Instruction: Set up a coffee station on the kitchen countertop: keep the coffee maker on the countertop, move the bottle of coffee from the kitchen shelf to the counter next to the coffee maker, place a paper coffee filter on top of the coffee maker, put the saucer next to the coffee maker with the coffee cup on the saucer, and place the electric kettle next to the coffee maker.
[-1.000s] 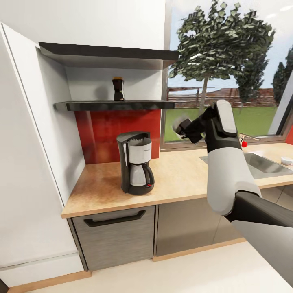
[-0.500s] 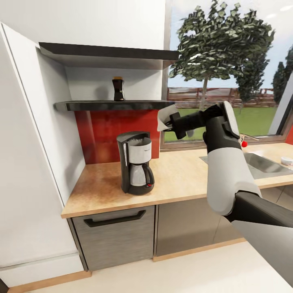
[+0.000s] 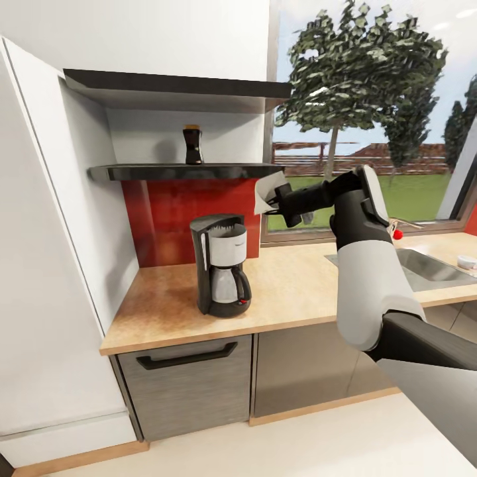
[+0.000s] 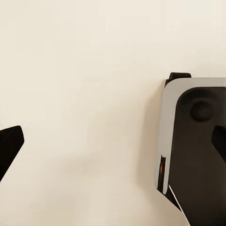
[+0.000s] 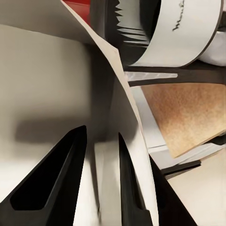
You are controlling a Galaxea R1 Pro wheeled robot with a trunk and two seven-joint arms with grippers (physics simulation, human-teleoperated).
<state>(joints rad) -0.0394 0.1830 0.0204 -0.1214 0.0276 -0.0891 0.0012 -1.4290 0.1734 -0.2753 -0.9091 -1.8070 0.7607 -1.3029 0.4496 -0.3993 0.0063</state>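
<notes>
The black-and-white coffee maker stands on the light-wood kitchen countertop, below the black kitchen shelf. On that shelf sits the dark bottle of coffee. My right gripper is in the air up and to the right of the coffee maker, shut on the white paper coffee filter. In the right wrist view the paper coffee filter sits between the fingers, with the coffee maker beyond. My left gripper hangs open over bare floor.
A steel sink is set into the countertop at the right, with a small white object beside it. A window runs behind. A white tall cabinet bounds the counter's left end. Grey cabinet fronts are below.
My right arm swung left from the window toward the coffee maker, carrying the filter; in the last half second it shifted only slightly further left. Nothing else moved.
</notes>
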